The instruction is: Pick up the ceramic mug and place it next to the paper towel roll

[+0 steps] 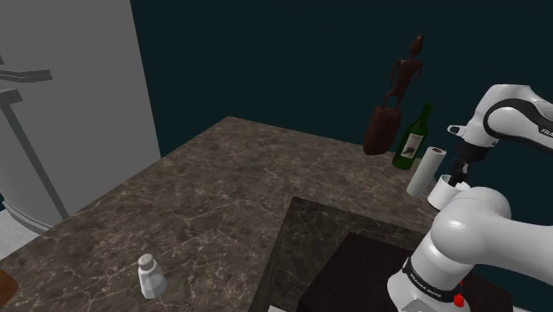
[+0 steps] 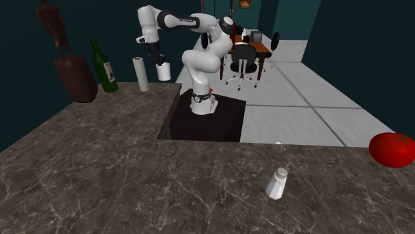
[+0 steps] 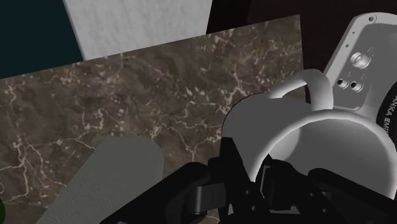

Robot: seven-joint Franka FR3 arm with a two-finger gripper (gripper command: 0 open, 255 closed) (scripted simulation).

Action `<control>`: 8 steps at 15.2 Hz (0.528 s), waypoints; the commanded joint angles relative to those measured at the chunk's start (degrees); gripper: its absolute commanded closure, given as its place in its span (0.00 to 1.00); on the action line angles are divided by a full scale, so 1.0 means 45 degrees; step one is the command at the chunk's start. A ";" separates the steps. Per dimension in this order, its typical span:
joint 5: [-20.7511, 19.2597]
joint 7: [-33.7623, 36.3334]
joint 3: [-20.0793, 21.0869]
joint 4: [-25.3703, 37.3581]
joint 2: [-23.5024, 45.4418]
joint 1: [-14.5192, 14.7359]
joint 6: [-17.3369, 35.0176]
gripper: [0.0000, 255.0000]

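A white mug (image 2: 163,71) hangs by its rim from my black gripper (image 2: 158,58), which is shut on it. It is a short way from the white paper towel roll (image 2: 140,73), on the second exterior view's right, near the counter's back edge and seemingly just above the surface. In the shoulder view the mug (image 1: 442,190) sits right of the roll (image 1: 427,170), with the gripper (image 1: 460,177) above it and my own arm hiding its lower part. In the wrist view the fingers clasp the mug (image 3: 331,137) wall at the gripper (image 3: 251,175). The roll (image 3: 111,181) stands beside it.
A green bottle (image 1: 413,136) and a dark brown figurine (image 1: 393,106) stand behind the roll. A white shaker (image 1: 151,276) sits far off near the marble counter's (image 1: 204,195) front. A grey fridge (image 1: 62,106) rises at the shoulder view's left. A red object (image 2: 392,147) lies at the counter's end.
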 commanded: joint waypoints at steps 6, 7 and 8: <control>-0.1108 0.0017 -0.1184 -0.0824 -0.0169 -0.0335 0.0736 1.00; -0.1273 0.0022 -0.1362 -0.0927 -0.0178 -0.0375 0.0842 1.00; -0.1440 0.0028 -0.1544 -0.1028 -0.0185 -0.0415 0.0948 1.00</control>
